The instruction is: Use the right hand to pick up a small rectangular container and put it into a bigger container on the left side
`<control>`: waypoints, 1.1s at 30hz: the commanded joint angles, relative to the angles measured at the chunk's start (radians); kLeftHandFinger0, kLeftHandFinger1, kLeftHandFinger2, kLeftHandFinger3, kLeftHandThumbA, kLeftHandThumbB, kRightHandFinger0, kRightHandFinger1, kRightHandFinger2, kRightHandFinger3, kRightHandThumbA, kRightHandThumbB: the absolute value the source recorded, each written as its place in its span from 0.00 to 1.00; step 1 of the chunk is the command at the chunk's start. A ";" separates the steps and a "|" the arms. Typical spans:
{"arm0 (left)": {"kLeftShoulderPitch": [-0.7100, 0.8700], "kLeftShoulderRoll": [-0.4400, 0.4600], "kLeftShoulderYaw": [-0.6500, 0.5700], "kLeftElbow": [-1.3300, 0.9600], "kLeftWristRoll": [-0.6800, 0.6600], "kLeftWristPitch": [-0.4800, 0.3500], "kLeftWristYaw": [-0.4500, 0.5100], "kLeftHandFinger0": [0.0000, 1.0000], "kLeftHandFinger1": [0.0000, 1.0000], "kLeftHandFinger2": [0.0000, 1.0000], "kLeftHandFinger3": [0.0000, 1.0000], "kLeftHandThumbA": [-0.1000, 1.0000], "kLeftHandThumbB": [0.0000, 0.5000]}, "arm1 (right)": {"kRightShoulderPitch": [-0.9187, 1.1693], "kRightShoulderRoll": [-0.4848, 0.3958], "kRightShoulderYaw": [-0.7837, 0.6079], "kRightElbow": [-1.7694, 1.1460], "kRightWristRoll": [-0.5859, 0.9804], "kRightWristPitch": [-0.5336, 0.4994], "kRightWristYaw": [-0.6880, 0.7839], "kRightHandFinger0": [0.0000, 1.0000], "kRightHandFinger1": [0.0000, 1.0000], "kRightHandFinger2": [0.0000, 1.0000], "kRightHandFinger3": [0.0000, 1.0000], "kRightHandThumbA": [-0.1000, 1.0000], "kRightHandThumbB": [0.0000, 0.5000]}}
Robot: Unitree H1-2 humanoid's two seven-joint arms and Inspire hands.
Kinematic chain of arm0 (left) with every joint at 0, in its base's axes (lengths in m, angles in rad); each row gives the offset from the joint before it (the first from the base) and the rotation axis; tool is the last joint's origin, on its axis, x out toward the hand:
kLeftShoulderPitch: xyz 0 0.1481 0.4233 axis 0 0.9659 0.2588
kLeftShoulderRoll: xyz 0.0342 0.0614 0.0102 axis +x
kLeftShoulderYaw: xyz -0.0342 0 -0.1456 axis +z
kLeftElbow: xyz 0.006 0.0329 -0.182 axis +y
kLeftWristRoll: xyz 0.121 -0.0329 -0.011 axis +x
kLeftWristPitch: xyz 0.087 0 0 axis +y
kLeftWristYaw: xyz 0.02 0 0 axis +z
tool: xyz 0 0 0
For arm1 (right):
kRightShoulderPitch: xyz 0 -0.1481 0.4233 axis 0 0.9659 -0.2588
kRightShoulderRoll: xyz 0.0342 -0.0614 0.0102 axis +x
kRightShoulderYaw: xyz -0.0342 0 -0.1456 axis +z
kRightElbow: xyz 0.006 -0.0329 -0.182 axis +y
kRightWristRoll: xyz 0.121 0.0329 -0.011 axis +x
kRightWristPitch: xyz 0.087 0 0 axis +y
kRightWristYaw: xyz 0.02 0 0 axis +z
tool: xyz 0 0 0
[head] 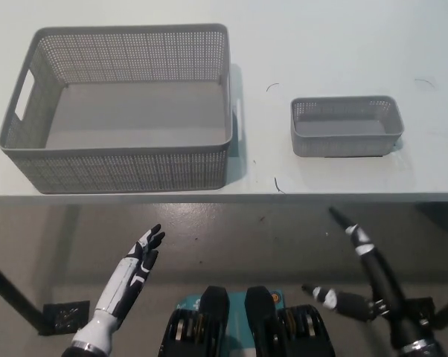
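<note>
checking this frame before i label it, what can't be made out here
- Head view: the table runs past the top, left and right edges, so its extent is cut off.
- Head view: the near outer walls of the large basket and small basket hide the floor strip just behind them.
- Head view: the right hand is small and dark, so its fingers are unclear; the left hand rests low and open.

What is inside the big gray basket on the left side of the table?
The big basket holds nothing visible: its bare gray floor shows. The near wall hides only the strip of floor right behind it.
</note>
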 commanded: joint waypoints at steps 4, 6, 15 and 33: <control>-0.007 0.014 0.008 -0.043 -0.035 -0.057 -0.031 1.00 1.00 1.00 1.00 1.00 0.46 | -0.097 -0.079 -0.117 -0.347 -0.130 0.168 0.047 1.00 1.00 1.00 1.00 1.00 0.47; -0.006 0.013 0.007 -0.046 -0.036 -0.059 -0.034 1.00 1.00 1.00 1.00 1.00 0.45 | -0.200 -0.137 -0.147 -0.394 -0.160 0.262 0.106 1.00 1.00 1.00 1.00 1.00 0.60; 0.022 0.010 0.000 -0.088 -0.038 -0.046 -0.050 1.00 1.00 1.00 1.00 1.00 0.56 | -0.633 -0.309 -0.104 -0.260 -0.272 0.517 0.313 1.00 1.00 1.00 1.00 1.00 0.68; 0.028 0.012 0.004 -0.089 -0.030 -0.042 -0.058 1.00 1.00 1.00 1.00 1.00 0.53 | -1.085 -0.274 0.150 0.418 -0.295 0.668 0.492 1.00 1.00 1.00 1.00 1.00 0.93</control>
